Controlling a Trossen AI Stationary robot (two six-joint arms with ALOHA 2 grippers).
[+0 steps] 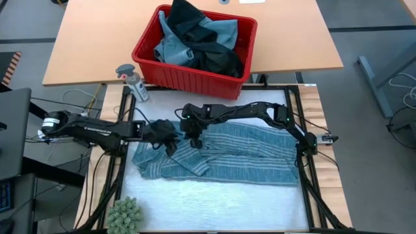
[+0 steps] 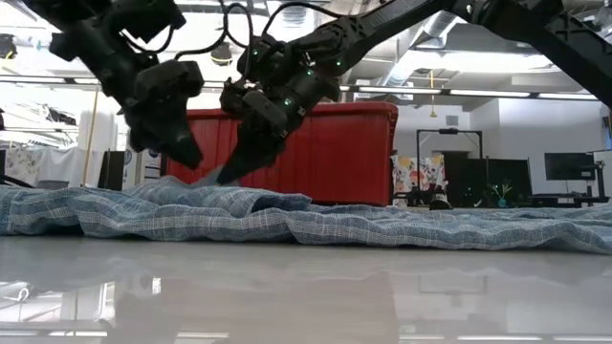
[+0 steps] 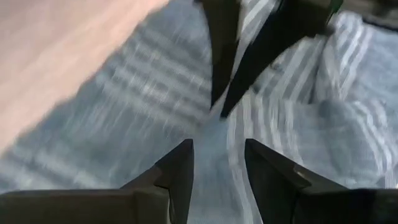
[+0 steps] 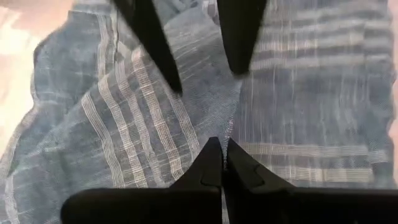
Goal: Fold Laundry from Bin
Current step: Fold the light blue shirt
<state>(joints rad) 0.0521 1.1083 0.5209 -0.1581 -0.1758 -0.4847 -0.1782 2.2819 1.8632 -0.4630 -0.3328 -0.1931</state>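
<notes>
A grey-blue garment with pale stripes (image 1: pixel 240 153) lies spread on the white table. My right gripper (image 1: pixel 194 140) reaches in from the right and is shut on it near its left part. My left gripper (image 1: pixel 170 142) hovers just beside it, open, fingers (image 3: pixel 180 168) pointing down at the cloth with a gap between them; in the low view it (image 2: pixel 186 153) hangs a little above the cloth. The red bin (image 1: pixel 188 77) stands on the wooden table beyond, holding more laundry (image 1: pixel 195 42), light blue and dark. My right gripper pinches a small raised fold of the striped garment (image 4: pixel 227 127) between its two fingertips. The fingers slant down from the table's far right. The cloth rises in a low peak at the tips (image 2: pixel 222 174), and the rest of the garment lies flat on the table.
A spray bottle (image 1: pixel 133 81) stands by the table's far left corner. A green spiky ball (image 1: pixel 125 214) sits at the near left. Black frame rails (image 1: pixel 305 175) run along the table's sides. Bare white table lies in front of the garment.
</notes>
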